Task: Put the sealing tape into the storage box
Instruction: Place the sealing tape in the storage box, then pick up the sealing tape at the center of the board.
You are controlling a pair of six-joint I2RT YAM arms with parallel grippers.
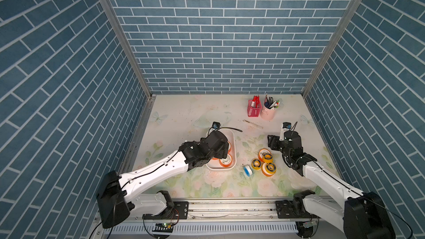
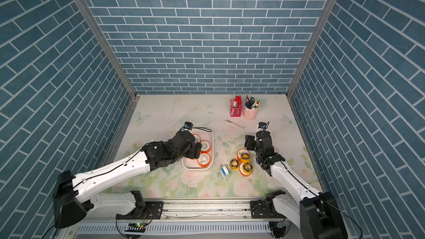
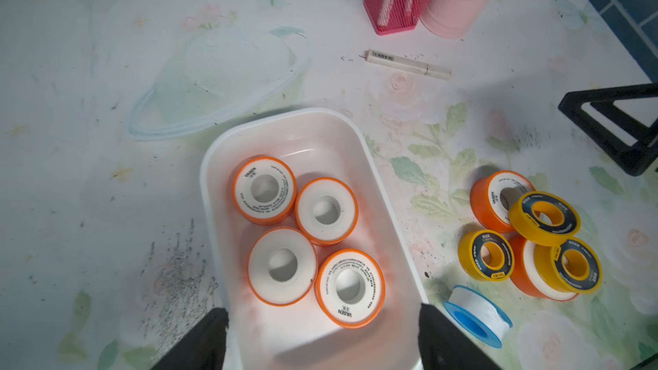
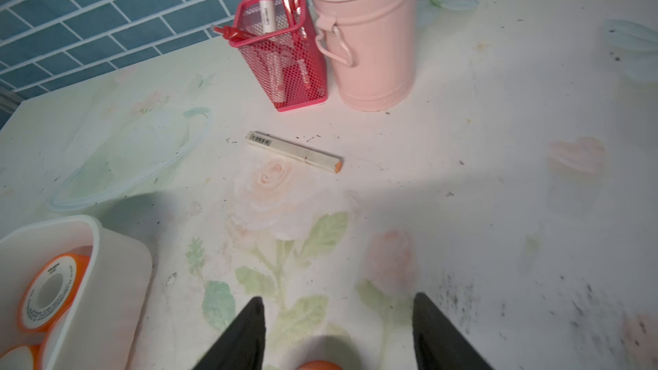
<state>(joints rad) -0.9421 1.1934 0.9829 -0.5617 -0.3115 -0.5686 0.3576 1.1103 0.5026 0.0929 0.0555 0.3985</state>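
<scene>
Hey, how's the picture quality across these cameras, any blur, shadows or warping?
Both top views: the wide lens splays the brick walls outward; the table is sharp. Left wrist view: the storage box is washed out and soft at its near end, the sealing tape inside crisp. Right wrist view: the right hand shows as dark soft wedges, shadow across the near table.

Storage box sits left of centre on the bench, with four spools of sealing tape lying flat inside it, packed close. To its right and clear of it is a huddle of five spools, some propped on their neighbours. A lone spool sits between box and huddle, nearer the front. Behind the huddle a marker lies flat. At the back right stand the mesh pen basket and, on its right, the pen cup (touching, by the look of it).
</scene>
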